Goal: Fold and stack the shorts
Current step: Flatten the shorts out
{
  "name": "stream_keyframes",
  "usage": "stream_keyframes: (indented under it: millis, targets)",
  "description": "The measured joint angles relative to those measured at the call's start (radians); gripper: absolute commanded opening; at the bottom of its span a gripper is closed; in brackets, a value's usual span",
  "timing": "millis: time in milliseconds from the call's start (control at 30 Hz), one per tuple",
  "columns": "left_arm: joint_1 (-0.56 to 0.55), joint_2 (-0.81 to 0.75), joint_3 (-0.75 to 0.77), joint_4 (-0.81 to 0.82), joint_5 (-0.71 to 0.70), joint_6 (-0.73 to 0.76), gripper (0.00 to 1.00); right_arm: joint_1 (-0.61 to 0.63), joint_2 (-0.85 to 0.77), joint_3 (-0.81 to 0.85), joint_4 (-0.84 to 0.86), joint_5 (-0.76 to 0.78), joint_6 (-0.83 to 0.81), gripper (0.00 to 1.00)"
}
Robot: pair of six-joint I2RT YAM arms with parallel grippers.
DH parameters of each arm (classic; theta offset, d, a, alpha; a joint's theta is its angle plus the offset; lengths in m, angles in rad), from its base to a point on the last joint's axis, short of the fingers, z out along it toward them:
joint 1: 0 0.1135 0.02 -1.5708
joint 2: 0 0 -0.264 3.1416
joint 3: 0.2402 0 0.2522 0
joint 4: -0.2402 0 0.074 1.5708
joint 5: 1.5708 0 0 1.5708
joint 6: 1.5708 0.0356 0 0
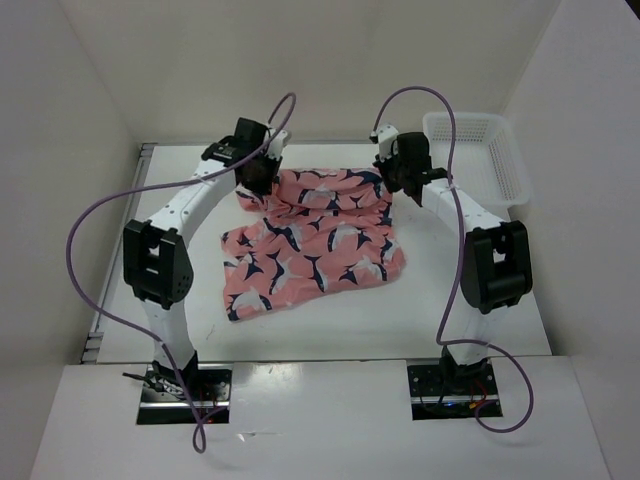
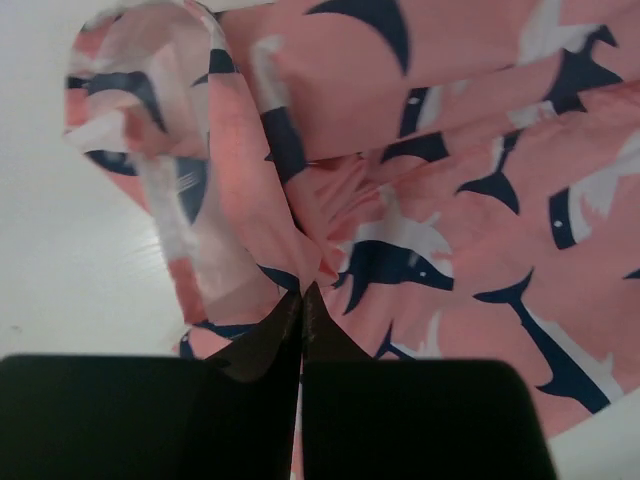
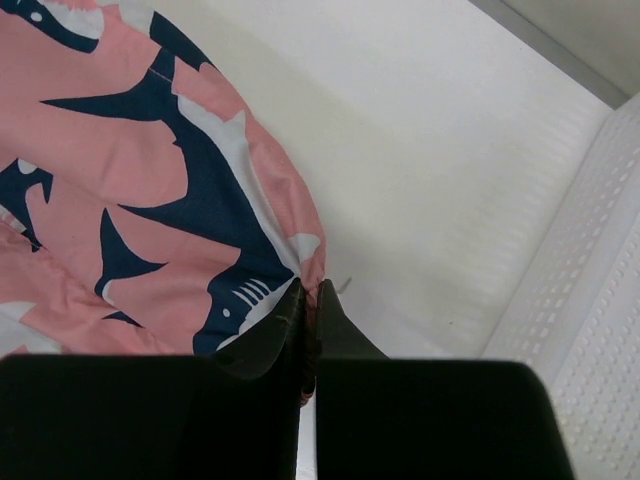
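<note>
The coral-pink shorts [image 1: 315,240] with navy-and-white shark shapes lie spread on the white table. Their far edge is lifted and bunched between the two grippers. My left gripper [image 1: 258,175] is shut on the far left part of the shorts; in the left wrist view its tips [image 2: 303,290] pinch a fold of the fabric [image 2: 440,200]. My right gripper [image 1: 403,180] is shut on the far right edge; in the right wrist view its tips [image 3: 308,288] clamp the hem of the shorts [image 3: 130,190].
A white plastic mesh basket [image 1: 478,155] stands at the far right of the table; its wall also shows in the right wrist view [image 3: 590,300]. White walls close in the table on the left, back and right.
</note>
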Motion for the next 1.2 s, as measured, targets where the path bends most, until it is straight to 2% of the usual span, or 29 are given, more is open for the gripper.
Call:
stream_keyframes:
  millis: [100,200,300,333,367,400,433,467,533,600,633,800,1000,1100,1133,1200]
  targets:
    - [-0.030,0.043,0.056,-0.023,0.009,0.001,0.01,0.000,0.001,0.000,0.000,0.005,0.001,0.00]
    - [0.010,0.109,0.188,0.040,-0.033,0.001,0.01,0.000,0.022,0.012,0.011,0.038,0.019,0.00]
    - [0.064,0.249,0.451,0.088,-0.080,0.001,0.06,0.000,0.087,0.060,0.039,0.101,0.053,0.00]
    - [0.079,0.321,0.589,0.071,-0.089,0.000,0.09,0.000,0.116,0.080,0.050,0.127,0.062,0.03]
    - [0.093,0.406,0.747,0.076,-0.098,0.000,0.37,0.000,0.144,0.101,0.066,0.159,0.070,0.11]
    - [0.103,0.496,0.899,0.065,-0.106,0.005,0.57,0.000,0.171,0.116,0.082,0.186,0.079,0.25]
    - [0.110,0.575,1.040,0.050,-0.114,0.009,0.66,0.000,0.196,0.129,0.099,0.214,0.085,0.58]
    - [0.111,0.658,1.175,0.043,-0.123,0.005,0.77,0.000,0.216,0.139,0.105,0.233,0.095,0.66]
    - [0.107,0.694,1.190,0.013,-0.132,0.003,0.85,0.000,0.246,0.152,0.107,0.263,0.095,0.77]
    - [0.095,0.705,1.171,-0.047,-0.119,0.003,0.91,0.000,0.252,0.153,0.103,0.267,0.107,0.79]
    - [0.091,0.713,1.170,-0.081,-0.105,0.003,0.99,0.000,0.250,0.153,0.102,0.267,0.112,0.79]
    - [0.111,0.740,1.236,-0.246,0.000,0.003,0.99,0.000,0.190,0.129,0.087,0.243,0.122,0.80]
    - [0.251,0.748,1.275,-0.351,0.053,0.002,0.98,0.000,0.013,0.000,0.014,0.132,0.077,0.80]
    - [0.303,0.788,1.275,-0.374,0.055,0.000,0.89,0.000,-0.047,-0.061,-0.046,0.034,0.037,0.79]
    - [0.310,0.809,1.275,-0.380,0.056,0.000,0.78,0.000,-0.059,-0.085,-0.061,0.009,0.028,0.79]
    - [0.309,0.853,1.275,-0.392,0.061,-0.001,0.74,0.000,-0.071,-0.135,-0.093,-0.036,0.005,0.79]
